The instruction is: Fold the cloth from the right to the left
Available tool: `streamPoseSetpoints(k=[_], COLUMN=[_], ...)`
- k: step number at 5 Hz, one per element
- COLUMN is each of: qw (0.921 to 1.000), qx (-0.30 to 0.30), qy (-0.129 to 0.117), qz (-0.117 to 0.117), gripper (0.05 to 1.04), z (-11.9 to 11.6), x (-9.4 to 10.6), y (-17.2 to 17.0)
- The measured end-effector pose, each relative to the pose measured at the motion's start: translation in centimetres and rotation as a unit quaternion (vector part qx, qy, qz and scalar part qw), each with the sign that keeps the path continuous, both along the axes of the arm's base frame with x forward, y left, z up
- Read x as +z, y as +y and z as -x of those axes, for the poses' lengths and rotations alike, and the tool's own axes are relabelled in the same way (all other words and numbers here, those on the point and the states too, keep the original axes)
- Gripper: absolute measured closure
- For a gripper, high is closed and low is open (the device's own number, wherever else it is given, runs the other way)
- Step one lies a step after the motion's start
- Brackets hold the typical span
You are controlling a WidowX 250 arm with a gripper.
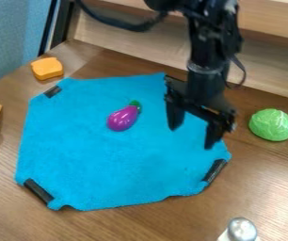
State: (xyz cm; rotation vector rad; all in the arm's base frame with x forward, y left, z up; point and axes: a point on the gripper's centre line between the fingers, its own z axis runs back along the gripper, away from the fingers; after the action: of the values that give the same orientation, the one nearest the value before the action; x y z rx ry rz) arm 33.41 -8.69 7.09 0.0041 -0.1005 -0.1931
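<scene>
One fuzzy blue cloth [102, 160] lies spread on the counter [260, 179], with black strips [38, 190] at its edges and a purple eggplant [123, 118] on top, under the wide-open claw [192, 139].

Black all over, this arm [204, 47]! Chunky jointed segments, a rounded collar [206, 68], a thick dark cable [129, 26] looping off one side, a thinner wire [243, 70] curling round the other, and there's the broad, angular black gripper [192, 136] with two narrow fingers [175, 116].
</scene>
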Motion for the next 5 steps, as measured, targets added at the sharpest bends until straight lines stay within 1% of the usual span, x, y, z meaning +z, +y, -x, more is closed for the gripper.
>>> streamPoseSetpoints(k=[1,3,4,5], qw=[0.9999,0.9997,0.9996,0.9996], qx=[0.007,0.004,0.000,0.008], qy=[0.006,0.014,0.021,0.023], qz=[0.004,0.019,0.017,0.013], gripper=[0.084,0.084,0.121,0.396], z=[-0.1,0.1,0.6,0.7], x=[-1.3,-3.3,-4.2,-4.6], y=[-0.9,-2.9,-3.5,-3.7])
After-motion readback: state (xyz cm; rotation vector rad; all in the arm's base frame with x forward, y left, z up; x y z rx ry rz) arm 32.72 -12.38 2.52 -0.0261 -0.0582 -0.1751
